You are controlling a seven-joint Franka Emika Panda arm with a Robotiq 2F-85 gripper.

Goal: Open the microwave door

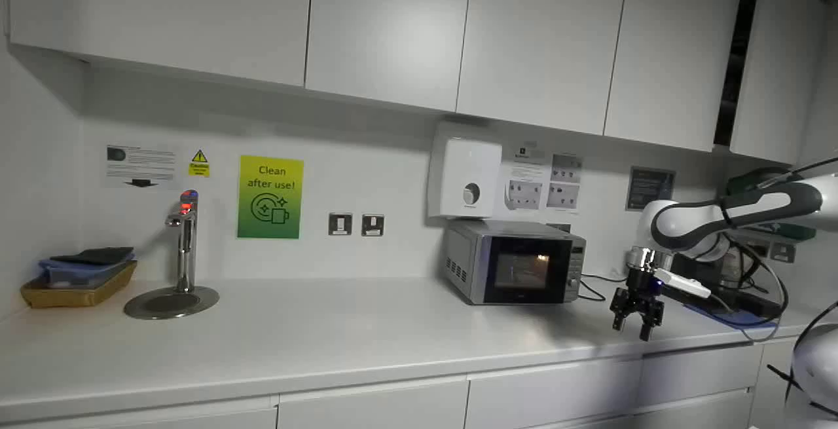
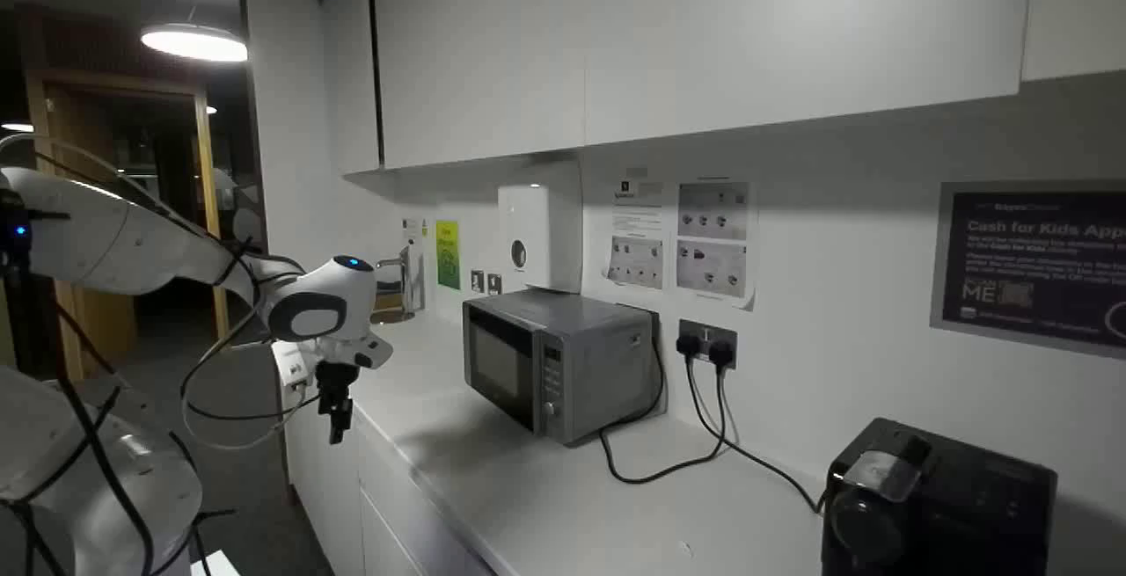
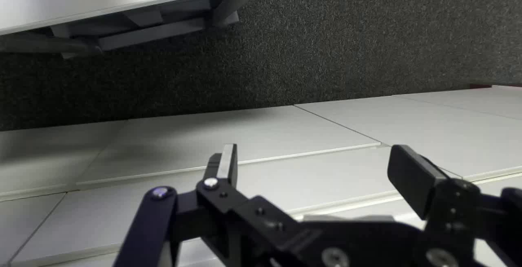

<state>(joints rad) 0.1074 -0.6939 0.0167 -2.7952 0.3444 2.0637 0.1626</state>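
Observation:
The silver-grey microwave (image 1: 466, 262) stands on the counter against the wall and shows in both exterior views (image 2: 607, 374). Its door (image 1: 529, 272), with dark glass and a thin frame, is shut; it also shows in an exterior view (image 2: 500, 365). My gripper (image 1: 632, 331) points down, apart from the microwave. In an exterior view the gripper (image 2: 338, 431) hangs out in front of the counter's front edge, facing the door side with a gap between. In the wrist view the gripper (image 3: 314, 155) has its fingers wide apart with nothing between them; the microwave is out of that view.
A white wall unit (image 1: 461, 173) hangs above the microwave. White drawer fronts (image 3: 306, 177) and dark carpet (image 3: 306, 47) lie below my gripper. A black appliance (image 2: 950, 506) and black cables (image 2: 651, 475) are on the counter (image 1: 314, 344). Cupboards (image 1: 537, 42) overhang it.

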